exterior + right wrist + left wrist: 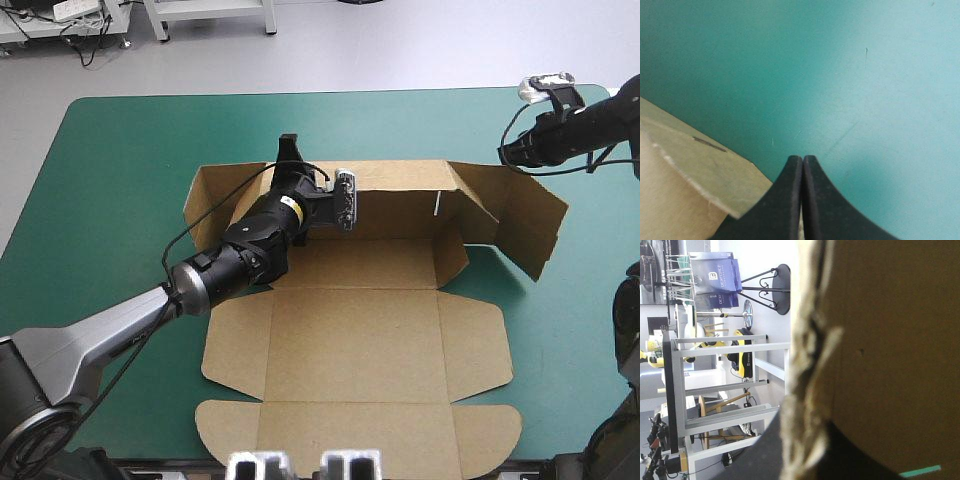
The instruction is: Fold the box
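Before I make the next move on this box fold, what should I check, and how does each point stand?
1. Left hand gripping far wall of the brown cardboard box: ok, board clamped in it.
2. Far wall raised: ok.
3. Right hand free: ok, shut, empty, above the teal-green cover.
4. Right end flap tucked: not ok, splayed outward.
5. Lid panel flat: ok.
6. Left grip firmness: cannot tell.

Bright, even overhead light; the box [370,330] casts soft shadows on the cover [100,200]; its wall at the left gripper [288,147] is shaded.
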`<state>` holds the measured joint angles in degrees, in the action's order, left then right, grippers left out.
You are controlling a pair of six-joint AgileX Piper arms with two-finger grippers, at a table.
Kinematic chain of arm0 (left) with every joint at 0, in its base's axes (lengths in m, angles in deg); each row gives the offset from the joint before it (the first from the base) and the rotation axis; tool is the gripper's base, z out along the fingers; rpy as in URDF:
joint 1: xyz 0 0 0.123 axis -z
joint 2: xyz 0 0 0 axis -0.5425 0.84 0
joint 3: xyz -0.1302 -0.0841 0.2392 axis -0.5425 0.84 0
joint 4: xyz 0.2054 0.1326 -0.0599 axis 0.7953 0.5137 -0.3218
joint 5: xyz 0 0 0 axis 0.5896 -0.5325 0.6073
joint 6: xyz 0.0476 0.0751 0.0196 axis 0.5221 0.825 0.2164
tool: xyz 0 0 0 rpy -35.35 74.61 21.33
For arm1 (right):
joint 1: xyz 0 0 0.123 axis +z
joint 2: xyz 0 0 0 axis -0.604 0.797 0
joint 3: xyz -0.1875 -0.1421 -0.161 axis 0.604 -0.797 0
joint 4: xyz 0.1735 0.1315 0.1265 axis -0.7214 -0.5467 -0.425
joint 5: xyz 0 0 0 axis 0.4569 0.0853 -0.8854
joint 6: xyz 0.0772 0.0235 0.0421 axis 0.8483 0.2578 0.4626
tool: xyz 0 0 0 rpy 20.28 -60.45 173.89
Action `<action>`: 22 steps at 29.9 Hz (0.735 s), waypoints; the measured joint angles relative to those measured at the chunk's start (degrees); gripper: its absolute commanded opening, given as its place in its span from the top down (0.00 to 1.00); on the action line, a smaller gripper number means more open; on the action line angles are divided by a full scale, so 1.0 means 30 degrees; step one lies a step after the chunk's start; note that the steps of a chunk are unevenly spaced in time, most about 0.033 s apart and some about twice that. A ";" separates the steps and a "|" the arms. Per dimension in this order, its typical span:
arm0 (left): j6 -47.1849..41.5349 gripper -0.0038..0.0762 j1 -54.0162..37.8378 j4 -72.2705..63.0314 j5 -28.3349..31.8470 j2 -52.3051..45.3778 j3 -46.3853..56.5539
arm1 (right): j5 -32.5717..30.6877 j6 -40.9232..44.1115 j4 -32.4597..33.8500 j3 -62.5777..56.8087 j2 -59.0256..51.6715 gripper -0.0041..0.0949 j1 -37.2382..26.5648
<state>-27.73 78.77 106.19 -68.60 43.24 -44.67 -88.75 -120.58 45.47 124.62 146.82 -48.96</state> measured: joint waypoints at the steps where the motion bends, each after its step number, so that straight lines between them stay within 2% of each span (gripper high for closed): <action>1: -0.0096 0.97 0.0000 0.0000 0.0000 0.0000 0.0000 | 0.0000 -0.0160 -0.0029 -0.0156 -0.0320 0.98 0.0000; 6: -0.0846 0.97 0.0000 0.0077 0.0021 0.0000 0.0000 | -0.0044 -0.0903 -0.1248 -0.1723 -0.1635 0.98 0.0000; 12: -0.1309 0.97 0.0000 0.0140 0.0021 0.0000 0.0000 | 0.0021 -0.2912 -0.1712 -0.5975 -0.2893 0.98 0.0000; 22: -0.1410 0.97 0.0000 0.0140 0.0021 0.0000 0.0000 | 0.0734 -0.8935 -0.6537 -1.1689 -0.4791 0.98 0.0000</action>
<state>-31.96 78.77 106.61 -68.54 43.24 -44.67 -86.54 -147.39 25.86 89.55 132.45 -48.96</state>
